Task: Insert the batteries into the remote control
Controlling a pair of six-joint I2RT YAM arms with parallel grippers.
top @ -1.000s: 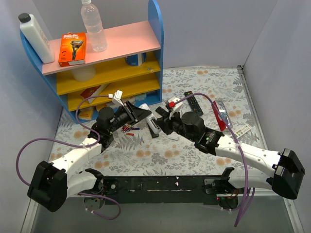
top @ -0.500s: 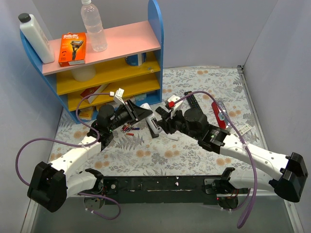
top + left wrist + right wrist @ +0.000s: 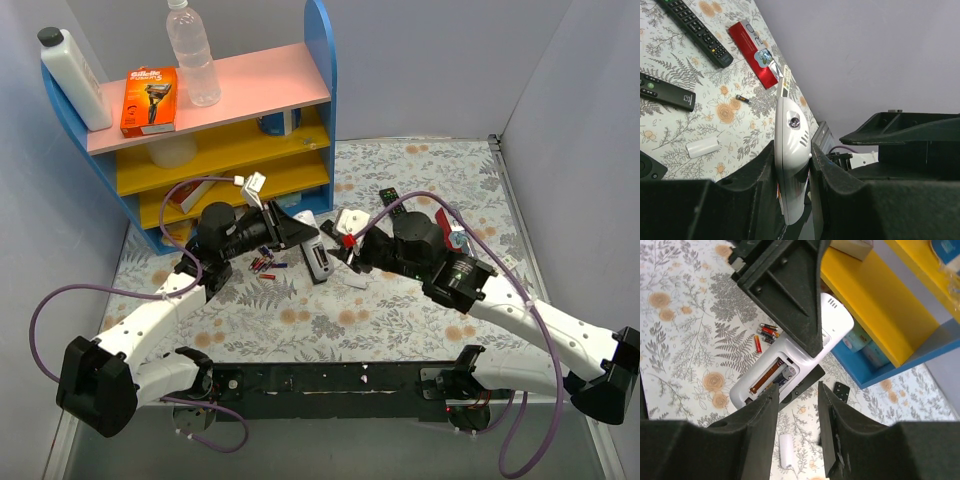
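My left gripper is shut on the white remote control, holding it by its edges above the table. From the right wrist, the remote control shows its back with the battery compartment uncovered. Two cells lie in it side by side. My right gripper is open just below the compartment, with nothing between its fingers. Several loose batteries lie on the table beyond the remote, a red cell among them. In the top view both grippers, left and right, meet mid-table.
A white battery cover lies on the cloth under my right gripper. A black remote lies below the held one; two more black remotes and a red pack lie to the right. The blue shelf unit stands at back left.
My right gripper has opened and shifted slightly up and right as its arm swung outward. The left gripper, still holding the remote, has lifted a little toward the shelf.
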